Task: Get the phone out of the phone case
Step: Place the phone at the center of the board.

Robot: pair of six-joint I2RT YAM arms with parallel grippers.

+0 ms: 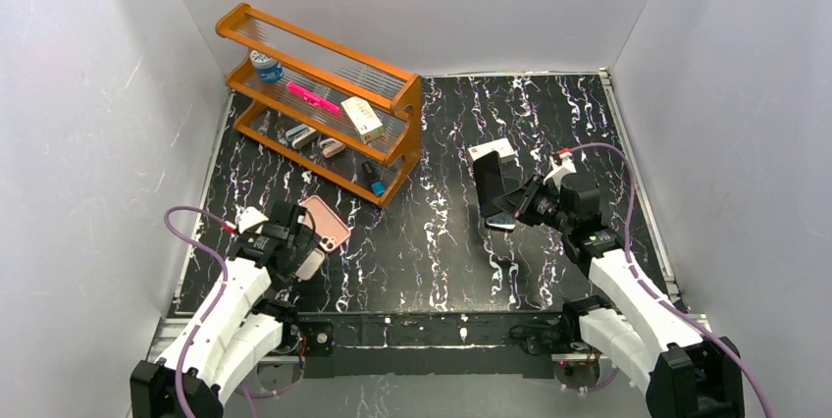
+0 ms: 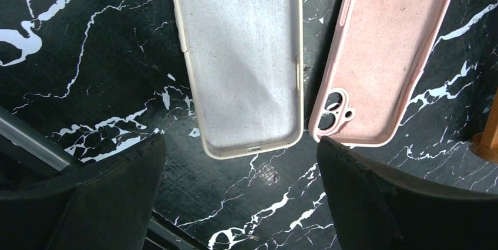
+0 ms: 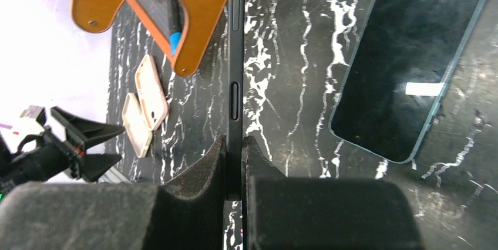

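Two empty cases lie side by side on the black white-veined marble tabletop [image 1: 432,251] at the near left: a cream soft-rubber phone case [image 2: 241,56] and a pink soft-rubber phone case [image 2: 387,44], both hollow side up with their camera cut-outs bare. The left claw [image 2: 241,150] hangs just over their near ends with its fingers spread wide and nothing between them.

The dark slim phone [image 3: 235,56] is well apart from both cases, over on the right. The right claw [image 3: 235,156] has it pinched tight by one short end. It is seen edge-on, side buttons showing, and its long axis runs straight out from the fingers toward the orange wooden shelf rack [image 3: 152,3]. A second dark glass-faced phone [image 3: 405,68] lies flat, screen up, just beside it on the table.

By my reading the phone is already free of its case (which of the two it belongs to cannot be told). What remains looks like a laying-down, and the right arm, being the holder, is placed for it.
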